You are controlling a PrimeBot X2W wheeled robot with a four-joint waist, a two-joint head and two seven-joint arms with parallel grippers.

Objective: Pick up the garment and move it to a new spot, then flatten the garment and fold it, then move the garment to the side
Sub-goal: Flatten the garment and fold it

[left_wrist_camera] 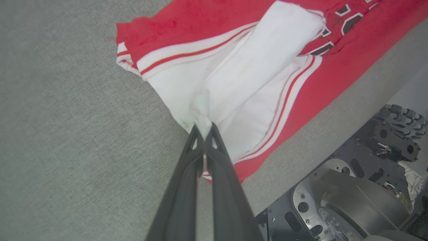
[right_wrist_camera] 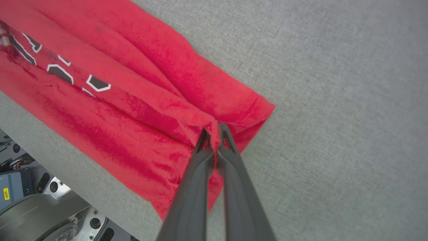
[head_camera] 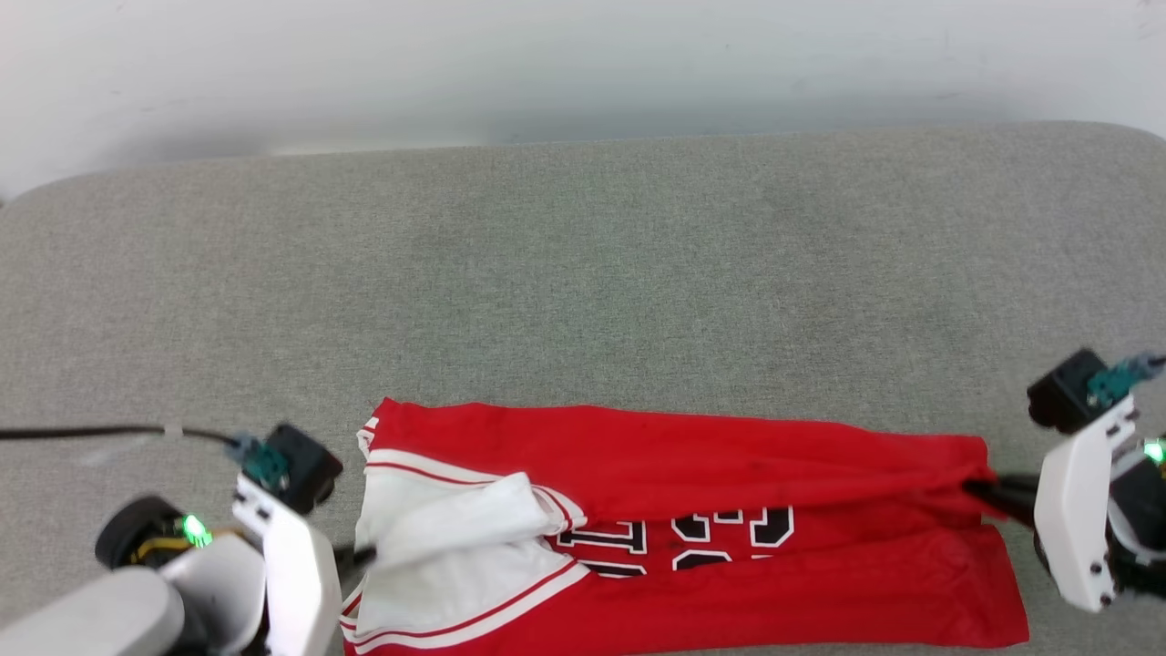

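The garment (head_camera: 692,474), a red jersey with white sleeves, striped trim and black white-outlined lettering, lies stretched sideways near the front edge of a grey padded surface (head_camera: 583,273). Its far half is folded toward me, partly covering the lettering. My left gripper (head_camera: 364,554) is shut on a pinch of white sleeve fabric (left_wrist_camera: 202,110) at the garment's left end. My right gripper (head_camera: 979,489) is shut on the bunched red hem (right_wrist_camera: 214,129) at the right end. The cloth is pulled taut between the two grippers.
The grey padded surface stretches far beyond the garment to a pale wall (head_camera: 583,64) at the back. Below its front edge, the wrist views show the robot's metal base and wheels (left_wrist_camera: 347,204). A black cable (head_camera: 91,432) runs in from the left.
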